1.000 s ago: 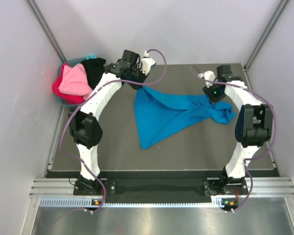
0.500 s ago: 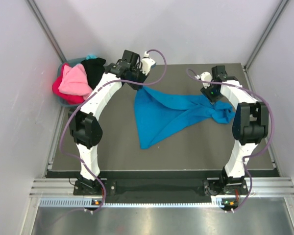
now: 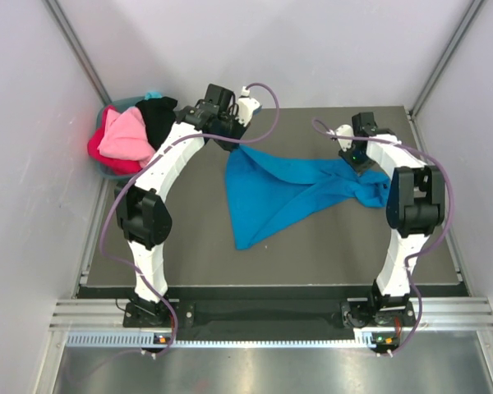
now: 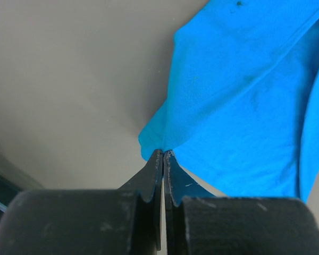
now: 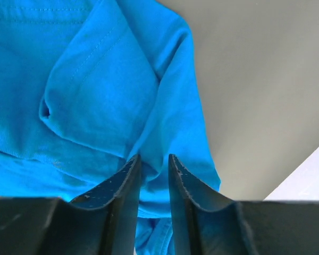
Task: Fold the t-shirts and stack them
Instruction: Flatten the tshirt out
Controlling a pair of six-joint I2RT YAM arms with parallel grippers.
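Observation:
A bright blue t-shirt (image 3: 271,193) lies half-spread on the dark table, bunched at its right end. My left gripper (image 3: 237,144) is shut on its back-left corner, which shows in the left wrist view (image 4: 163,152) as cloth (image 4: 244,106) pinched at the tips. My right gripper (image 3: 360,161) is at the shirt's right end. In the right wrist view its jaws (image 5: 152,157) stand a narrow gap apart with a thick fold of blue cloth (image 5: 95,95) between them. A light pink shirt (image 3: 125,135), a red shirt (image 3: 100,149) and a black shirt (image 3: 158,115) are piled at the back left.
A teal plastic basket (image 3: 152,95) holds the pile of shirts at the table's back left corner, beside the left wall. Grey walls close in the table on the left, back and right. The table's front edge (image 3: 263,287) runs ahead of the arm bases.
My right gripper has shifted slightly down and to the left and its wrist has turned. The left arm and the blue shirt have hardly moved.

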